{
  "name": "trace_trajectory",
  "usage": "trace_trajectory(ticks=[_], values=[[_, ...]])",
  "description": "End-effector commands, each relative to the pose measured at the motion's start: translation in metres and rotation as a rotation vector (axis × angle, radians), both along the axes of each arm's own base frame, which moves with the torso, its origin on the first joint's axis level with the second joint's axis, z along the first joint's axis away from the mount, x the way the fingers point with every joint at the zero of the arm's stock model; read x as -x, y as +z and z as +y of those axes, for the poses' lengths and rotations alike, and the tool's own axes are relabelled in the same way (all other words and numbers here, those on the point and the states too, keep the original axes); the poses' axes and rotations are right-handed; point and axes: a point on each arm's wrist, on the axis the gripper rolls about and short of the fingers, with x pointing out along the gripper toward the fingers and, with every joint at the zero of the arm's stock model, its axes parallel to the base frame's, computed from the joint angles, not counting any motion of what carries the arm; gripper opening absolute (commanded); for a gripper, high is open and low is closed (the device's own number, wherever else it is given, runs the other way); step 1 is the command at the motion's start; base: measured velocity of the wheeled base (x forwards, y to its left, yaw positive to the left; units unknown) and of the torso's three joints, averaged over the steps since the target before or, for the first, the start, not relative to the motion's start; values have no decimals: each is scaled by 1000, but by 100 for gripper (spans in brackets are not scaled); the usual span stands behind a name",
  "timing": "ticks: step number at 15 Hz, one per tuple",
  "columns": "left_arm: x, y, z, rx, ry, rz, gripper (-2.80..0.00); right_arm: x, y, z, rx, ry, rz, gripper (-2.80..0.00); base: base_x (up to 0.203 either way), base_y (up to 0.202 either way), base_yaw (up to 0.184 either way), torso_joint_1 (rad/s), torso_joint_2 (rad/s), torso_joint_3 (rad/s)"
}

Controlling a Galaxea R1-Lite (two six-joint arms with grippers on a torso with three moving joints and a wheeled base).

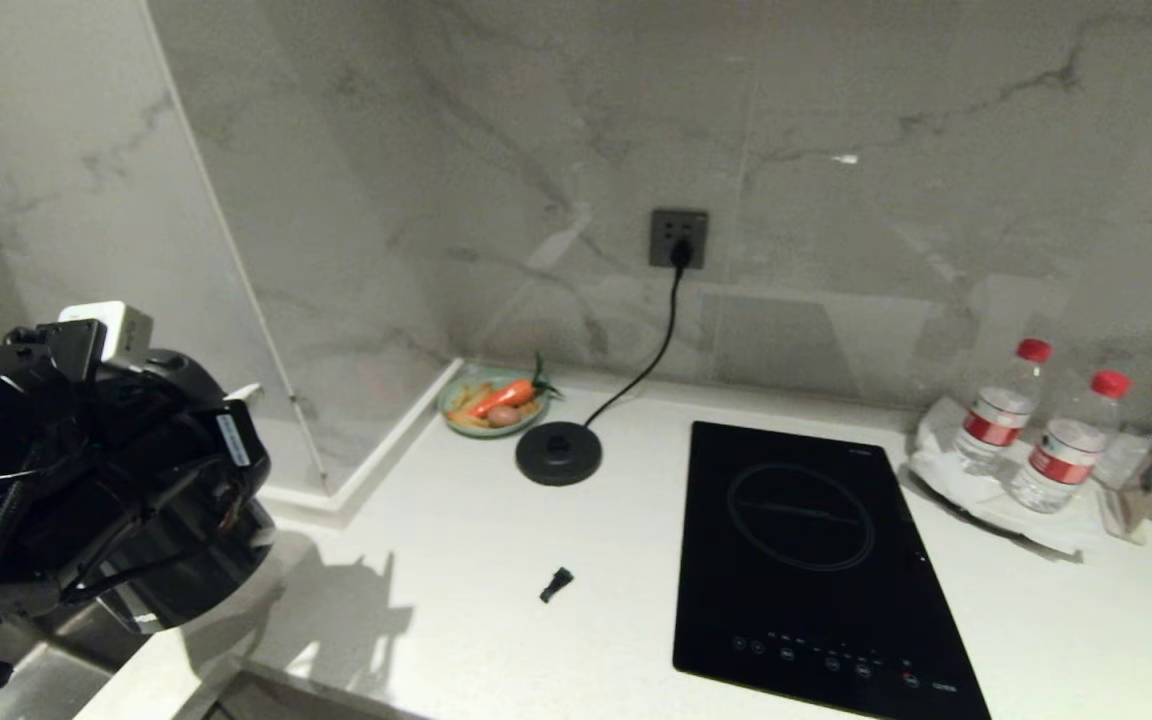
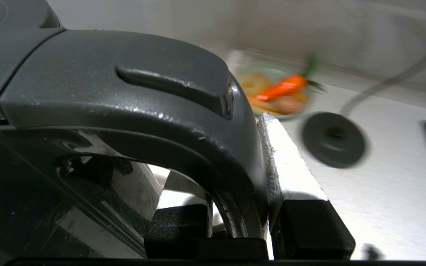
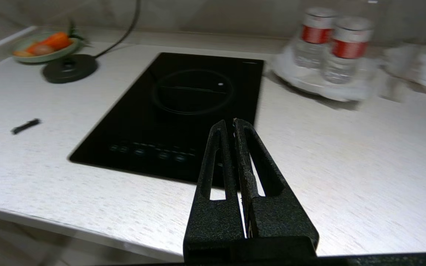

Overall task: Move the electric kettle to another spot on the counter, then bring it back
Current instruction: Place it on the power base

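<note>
The electric kettle (image 2: 131,96) fills the left wrist view: a glossy black body under a big dark loop handle. My left gripper (image 2: 235,177) is shut on that handle, with one white-padded finger (image 2: 290,166) on its outer side and the other finger (image 2: 179,218) inside the loop. In the head view the left arm (image 1: 86,470) fills the lower left corner, over the left end of the white counter (image 1: 496,520), and hides the gripper. My right gripper (image 3: 233,123) is shut and empty, hovering over the counter's front edge near the hob.
The kettle's round black base (image 1: 558,452) stands bare, its cord running to the wall socket (image 1: 678,238). Behind it is a bowl with a carrot (image 1: 496,400). A black induction hob (image 1: 806,560) lies mid-counter, two water bottles (image 1: 1001,410) stand far right, and a small black piece (image 1: 556,584) lies loose.
</note>
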Motion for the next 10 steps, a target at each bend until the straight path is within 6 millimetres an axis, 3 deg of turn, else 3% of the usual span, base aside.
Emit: trace_trajectory(ticks=[1, 4, 10], values=[[0, -1, 0, 1, 0, -1, -280, 0, 0, 0, 0, 0, 0, -280, 3, 7, -172, 4, 9, 7], [1, 0, -1, 1, -3, -2, -280, 0, 0, 0, 0, 0, 0, -280, 6, 2, -129, 1, 7, 6], [5, 2, -18, 4, -75, -12, -280, 0, 0, 0, 0, 0, 0, -280, 0, 0, 0, 0, 0, 0]])
